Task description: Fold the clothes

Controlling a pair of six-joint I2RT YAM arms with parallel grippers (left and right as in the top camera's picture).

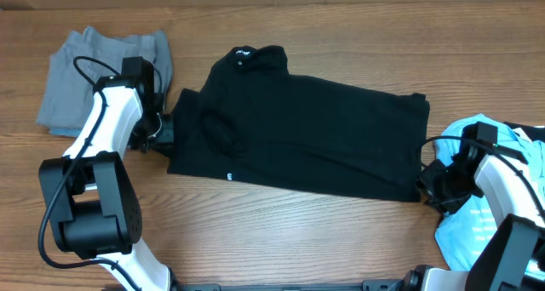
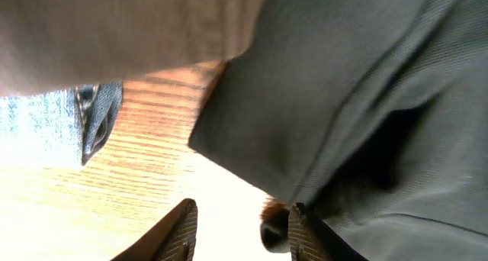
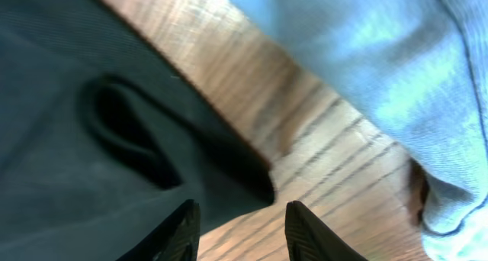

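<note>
A large black shirt (image 1: 298, 134) lies folded lengthwise across the middle of the table, collar at the top left. My left gripper (image 1: 163, 131) is at its left edge. In the left wrist view the gripper (image 2: 240, 234) is open with only bare table in the gap, and the shirt (image 2: 343, 101) lies against its right finger (image 2: 305, 238). My right gripper (image 1: 430, 182) is at the shirt's lower right corner. The right wrist view shows it (image 3: 244, 230) open, with the shirt's corner (image 3: 76, 139) just ahead of the gap and nothing held.
A grey garment (image 1: 94, 70) lies at the back left, behind my left arm. A light-blue tee (image 1: 477, 206) sits bunched at the right edge under my right arm, close to the gripper (image 3: 381, 62). A denim scrap (image 2: 95, 116) shows in the left wrist view.
</note>
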